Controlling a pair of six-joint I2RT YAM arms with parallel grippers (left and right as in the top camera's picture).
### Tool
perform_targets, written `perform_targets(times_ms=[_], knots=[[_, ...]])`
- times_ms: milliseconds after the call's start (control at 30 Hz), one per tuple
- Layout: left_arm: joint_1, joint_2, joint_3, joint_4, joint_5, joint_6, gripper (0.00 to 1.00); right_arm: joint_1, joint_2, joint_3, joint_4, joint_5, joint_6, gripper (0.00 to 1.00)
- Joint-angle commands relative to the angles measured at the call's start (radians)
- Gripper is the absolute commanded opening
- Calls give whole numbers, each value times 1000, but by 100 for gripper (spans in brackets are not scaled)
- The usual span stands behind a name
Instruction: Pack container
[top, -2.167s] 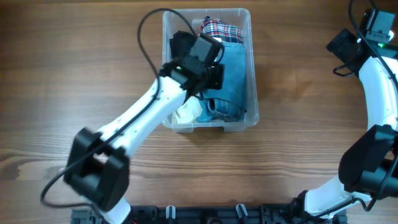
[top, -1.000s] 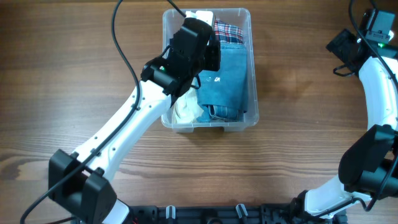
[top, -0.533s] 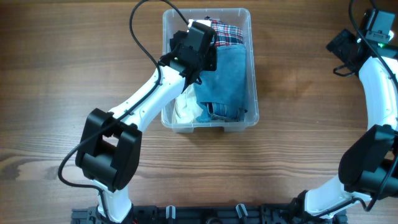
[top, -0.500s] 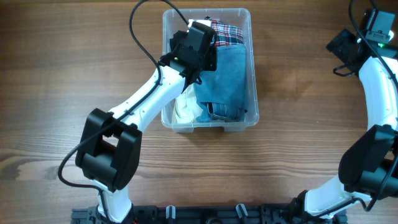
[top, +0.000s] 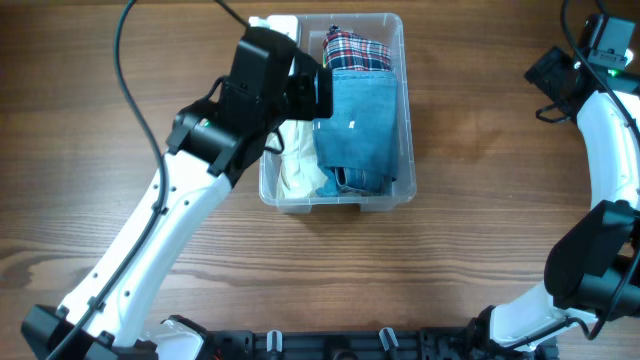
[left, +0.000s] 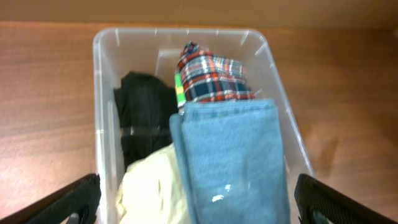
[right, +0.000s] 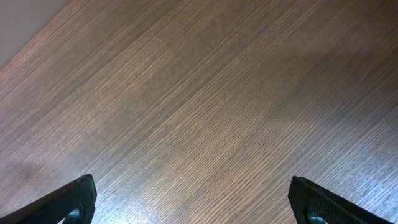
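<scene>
The clear rectangular container (top: 340, 204) is sitting upright at about twelve o'clock in the overhead view, its long sides running twelve-to-six, holding folded clothes (top: 360, 120).

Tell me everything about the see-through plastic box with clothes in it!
The clear rectangular plastic container sits upright and lidless on the brown wooden table. Its rim is rounded, its walls see-through. Packed inside, touching it: folded blue denim, a red plaid cloth, a black garment and a cream cloth.

The left arm (top: 185, 195) is stretching forward, the left hand (left: 198, 206) hanging with fingers spread wide. The right hand (right: 194, 204) is hovering aside, equally spread.
</scene>
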Motion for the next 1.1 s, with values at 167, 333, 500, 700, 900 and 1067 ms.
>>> perform_targets(times_ms=[167,333,500,700,900,1067], knots=[[7,6,-3,-83,-10,2,100,5,12,-1,3,6,15,100],[7,6,-3,-95,39,26,100,5,12,-1,3,6,15,100],[7,28,-8,-97,116,145,100,5,12,-1,3,6,15,100],[10,29,-95,-96,122,145,100,5,12,-1,3,6,14,100],[14,-117,-303,72,131,189,100,5,12,-1,3,6,15,100],[82,-321,-590,237,212,188,100,5,12,-1,3,6,15,100]])
